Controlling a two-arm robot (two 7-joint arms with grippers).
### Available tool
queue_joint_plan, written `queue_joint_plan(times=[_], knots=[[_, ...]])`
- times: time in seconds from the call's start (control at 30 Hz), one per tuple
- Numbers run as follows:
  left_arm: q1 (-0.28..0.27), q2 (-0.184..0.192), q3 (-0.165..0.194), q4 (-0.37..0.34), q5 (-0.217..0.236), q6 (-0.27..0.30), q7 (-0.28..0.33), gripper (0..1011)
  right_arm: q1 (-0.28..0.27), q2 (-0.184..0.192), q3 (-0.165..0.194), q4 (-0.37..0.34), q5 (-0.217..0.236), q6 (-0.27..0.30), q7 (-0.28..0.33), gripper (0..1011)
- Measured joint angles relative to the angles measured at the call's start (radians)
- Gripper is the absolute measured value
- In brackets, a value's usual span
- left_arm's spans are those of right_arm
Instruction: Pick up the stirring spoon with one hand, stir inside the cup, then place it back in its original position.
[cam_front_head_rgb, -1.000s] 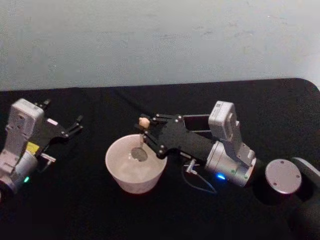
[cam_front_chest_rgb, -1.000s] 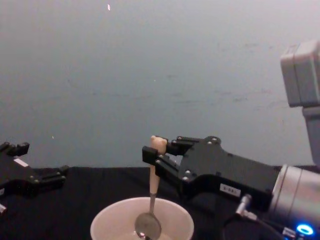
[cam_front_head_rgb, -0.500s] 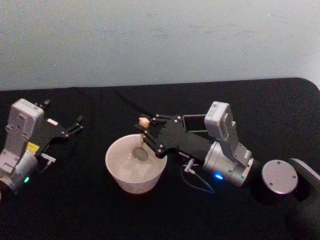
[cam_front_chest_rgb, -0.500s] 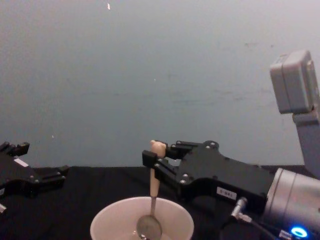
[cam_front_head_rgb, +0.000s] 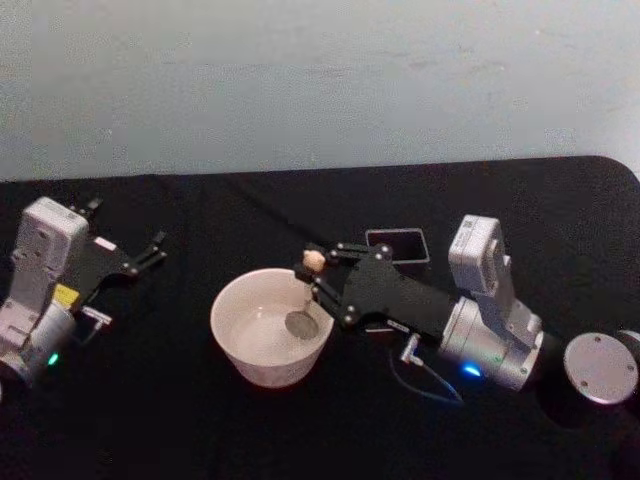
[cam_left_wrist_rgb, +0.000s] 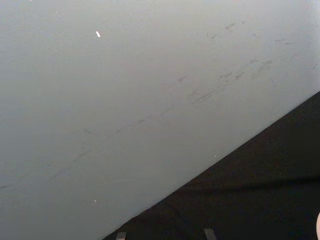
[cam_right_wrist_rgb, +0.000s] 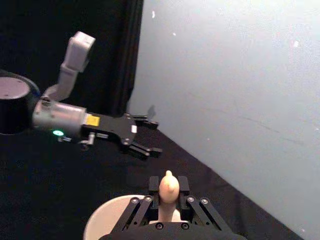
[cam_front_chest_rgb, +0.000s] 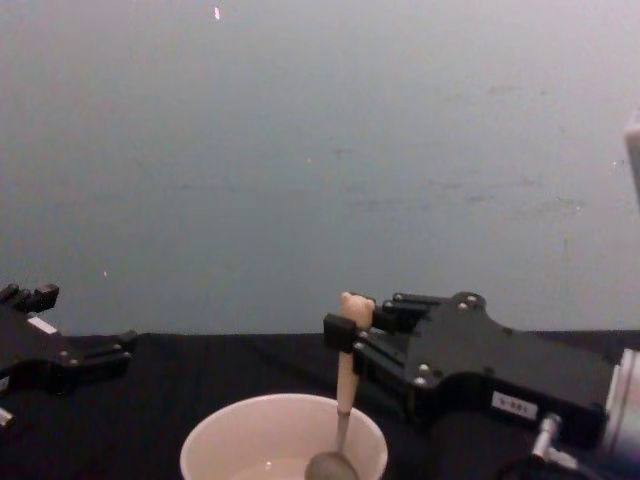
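A: Stirring spoon (cam_front_chest_rgb: 345, 378): how is it held?
B: It is clamped near its bear-head top by the right end effector (cam_front_head_rgb: 318, 272), long axis nearly upright, bowl lowered inside the cup (cam_front_head_rgb: 262, 366) by the right wall.
A: And the way back?
B: The dark square holder (cam_front_head_rgb: 397, 243) is seen just behind that end effector. The left end effector (cam_front_head_rgb: 150, 250) is parked wide open, well apart above the worktop (cam_front_head_rgb: 150, 410).

Soft, even, rather dim light. The wall (cam_front_head_rgb: 320, 80) is flatly lit, with no hot spots. The black table (cam_front_head_rgb: 200, 430) swallows shadows. The cup (cam_front_head_rgb: 265, 365) is brightest; the spoon (cam_front_head_rgb: 300, 323) gleams dully. The holder (cam_front_head_rgb: 397, 243) shows a pale sheen. A blue lamp glows on the right arm (cam_front_head_rgb: 465, 370), a green one on the left arm (cam_front_head_rgb: 50, 358).
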Motion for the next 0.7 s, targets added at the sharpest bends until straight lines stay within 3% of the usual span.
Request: queue_joint_plan(times=[0.17,0.33,0.7], knots=[[0.0,0.0,0.0,0.0,0.0,0.0,0.0,1001,-0.03,0.02,-0.011,-0.046,0.023,0.01,0.026,215],[0.0,0.0,0.0,0.0,0.0,0.0,0.0,1001,-0.038,0.017,-0.032,-0.06,0.029,0.014,0.035,215],[0.0,0.0,0.0,0.0,0.0,0.0,0.0,1001,0.013,-0.05,-0.053,0.01,-0.006,0.009,-0.014,215]])
